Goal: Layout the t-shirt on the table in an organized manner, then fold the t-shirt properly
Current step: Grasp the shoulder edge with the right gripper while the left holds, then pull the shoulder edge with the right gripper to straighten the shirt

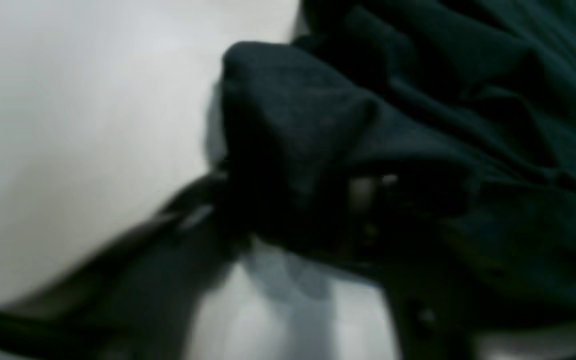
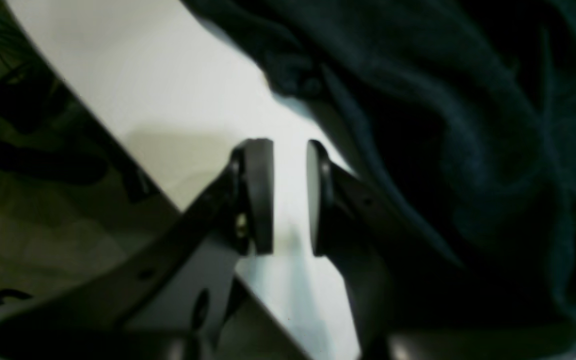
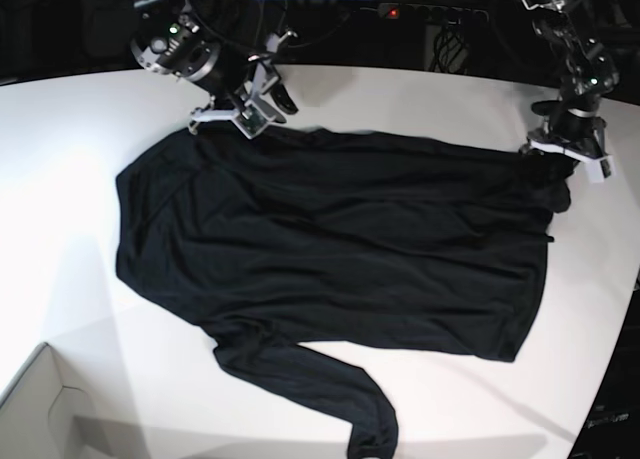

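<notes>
Fabric of the t-shirt (image 3: 330,239) is spread on the worktop (image 3: 60,179); the right gripper (image 2: 290,197) is parted and empty; the left gripper (image 3: 560,151) grip cannot be told.

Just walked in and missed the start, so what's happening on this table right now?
Two robot arms are working on a black t-shirt spread mostly flat on the white table, one long sleeve trailing toward the near edge. The left tool sits at the shirt's bunched corner on the base view's right, with fabric gathered around it; whether it has pinched the cloth is unclear. The right tool is at the shirt's far edge, jaws slightly apart with only bare table between them. No fold is made yet.
</notes>
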Controlling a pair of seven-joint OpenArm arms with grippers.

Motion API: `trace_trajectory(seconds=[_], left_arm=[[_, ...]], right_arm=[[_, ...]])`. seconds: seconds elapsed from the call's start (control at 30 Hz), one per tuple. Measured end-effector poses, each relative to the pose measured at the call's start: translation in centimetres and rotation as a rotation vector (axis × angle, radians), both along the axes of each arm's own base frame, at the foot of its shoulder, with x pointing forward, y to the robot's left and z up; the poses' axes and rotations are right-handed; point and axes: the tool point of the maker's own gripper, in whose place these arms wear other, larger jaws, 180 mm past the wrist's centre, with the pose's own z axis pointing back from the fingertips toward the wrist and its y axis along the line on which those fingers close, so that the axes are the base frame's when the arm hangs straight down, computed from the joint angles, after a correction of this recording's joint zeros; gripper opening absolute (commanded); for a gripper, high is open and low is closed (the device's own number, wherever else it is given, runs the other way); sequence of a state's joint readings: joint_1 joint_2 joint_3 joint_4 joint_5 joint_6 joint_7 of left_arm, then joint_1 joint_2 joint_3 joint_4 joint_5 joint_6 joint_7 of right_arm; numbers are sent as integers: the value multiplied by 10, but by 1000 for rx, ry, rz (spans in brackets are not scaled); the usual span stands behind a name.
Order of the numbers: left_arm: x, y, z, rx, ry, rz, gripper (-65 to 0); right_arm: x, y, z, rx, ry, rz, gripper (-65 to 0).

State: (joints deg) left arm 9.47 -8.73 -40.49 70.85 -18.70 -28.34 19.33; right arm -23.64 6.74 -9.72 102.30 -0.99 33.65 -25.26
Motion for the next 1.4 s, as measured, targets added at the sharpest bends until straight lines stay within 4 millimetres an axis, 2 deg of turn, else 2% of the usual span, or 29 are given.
trace_trajectory(seconds=[0.13,0.17,0.23,0.3,0.47,0.53,0.7,0.8,0.9,1.07,1.1,1.17,1.3,1.33,1.4], left_arm=[[4,-2,-1,-5,11,-7,-636],[4,-3,0,-6,10,-8,-650],[3,-4,1,-3,12,-12,-644],[0,-5,3,15,34,-30,-650],[-10,-3,12,64,46,-55,-650],[-9,1,23,94,29,-62,-650],[-9,15,46,132,-25,-31,-650],[-17,24,44,147,-4,-13,-650],[-15,22,45,145,-10,-16,-650],[-15,22,44,145,-7,-18,-650],[-15,22,44,145,-7,-18,-650],[-15,22,44,145,-8,-18,-650],[-15,22,45,145,-8,-18,-650],[-15,22,44,146,-7,-18,-650],[-15,22,44,146,-7,-18,-650]], right_arm=[[2,3,-7,15,22,-21,-523],[4,4,-7,16,20,-26,-523],[8,3,-5,18,11,-31,-523],[10,3,-4,18,5,-31,-495],[10,4,-4,21,7,-32,-294],[10,5,-4,23,7,-34,-255],[16,6,-2,28,-4,-35,-273],[24,4,-9,24,3,-37,-277],[25,4,-20,24,30,-43,-277],[29,4,-20,32,26,-45,-281],[29,4,-20,32,26,-45,-291],[29,4,-20,32,25,-45,-357],[27,1,-23,17,31,-41,-588],[26,-1,-23,11,33,-38,-628],[25,-7,-25,-1,31,-32,-650]])
